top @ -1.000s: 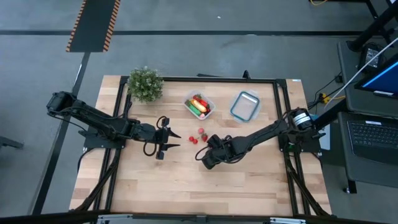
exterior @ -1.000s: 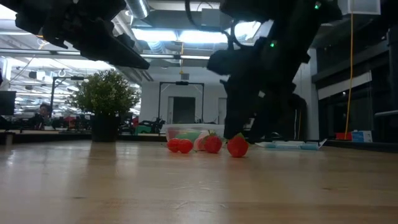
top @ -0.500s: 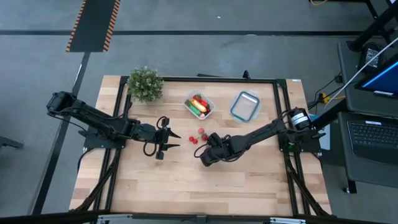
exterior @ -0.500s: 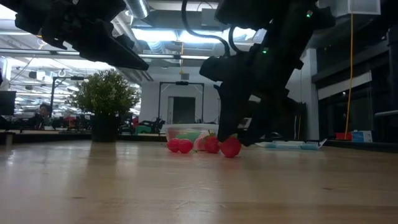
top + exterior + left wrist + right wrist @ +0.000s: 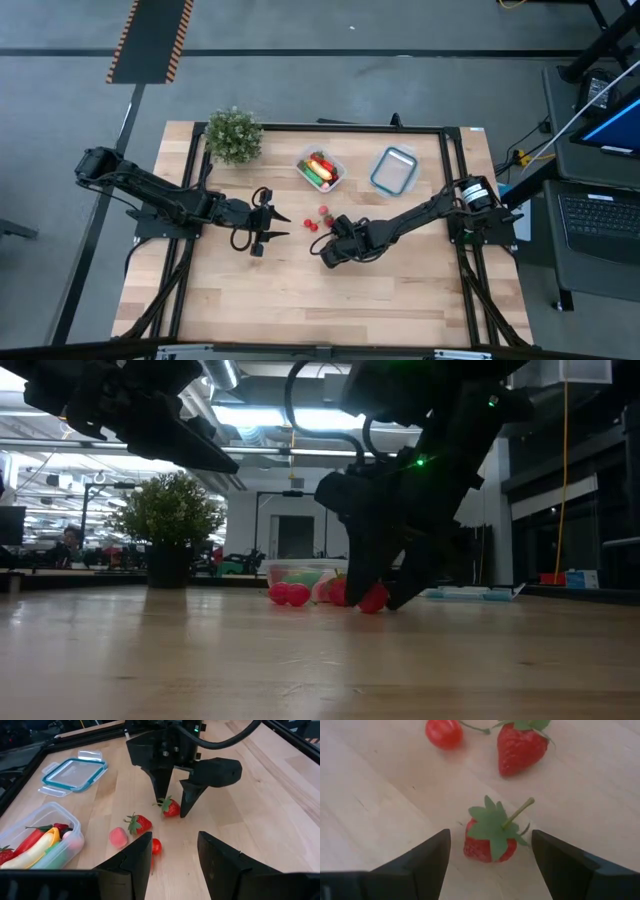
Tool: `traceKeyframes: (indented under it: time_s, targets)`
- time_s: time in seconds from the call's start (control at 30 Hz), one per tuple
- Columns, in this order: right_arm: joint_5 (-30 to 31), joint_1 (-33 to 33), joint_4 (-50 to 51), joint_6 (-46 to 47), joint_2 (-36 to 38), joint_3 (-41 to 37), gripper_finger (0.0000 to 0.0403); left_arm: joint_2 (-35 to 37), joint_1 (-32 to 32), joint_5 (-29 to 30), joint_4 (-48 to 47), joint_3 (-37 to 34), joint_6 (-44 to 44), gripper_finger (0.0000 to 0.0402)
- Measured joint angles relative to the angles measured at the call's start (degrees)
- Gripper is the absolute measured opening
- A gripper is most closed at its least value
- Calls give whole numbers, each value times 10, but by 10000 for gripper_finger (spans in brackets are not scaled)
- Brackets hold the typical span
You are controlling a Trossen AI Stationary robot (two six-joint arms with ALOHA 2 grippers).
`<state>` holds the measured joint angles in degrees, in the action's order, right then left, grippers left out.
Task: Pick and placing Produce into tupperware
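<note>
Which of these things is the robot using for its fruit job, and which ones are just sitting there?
For the job:
- strawberry between the open fingers of the right tool
- other loose red pieces
- tupperware already holding some produce

Just lying about:
- potted plant
- blue-rimmed lid
- left tool, open, waiting nearby

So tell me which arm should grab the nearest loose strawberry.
Right. The right claw is open and already straddles the strawberry on the table; the left claw hovers open farther away.
</note>
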<state>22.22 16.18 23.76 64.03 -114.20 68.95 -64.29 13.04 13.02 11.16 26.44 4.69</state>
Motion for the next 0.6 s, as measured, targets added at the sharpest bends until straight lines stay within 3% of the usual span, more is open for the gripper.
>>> traceKeyframes:
  time_s: [0.4, 0.6]
  targets:
    - [0, -4, -8, 0, -3, 0, 276, 0, 0, 0, -1, 0, 0, 151]
    - [-7, -5, 2, 0, -4, 0, 231, 0, 0, 0, -1, 0, 0, 151]
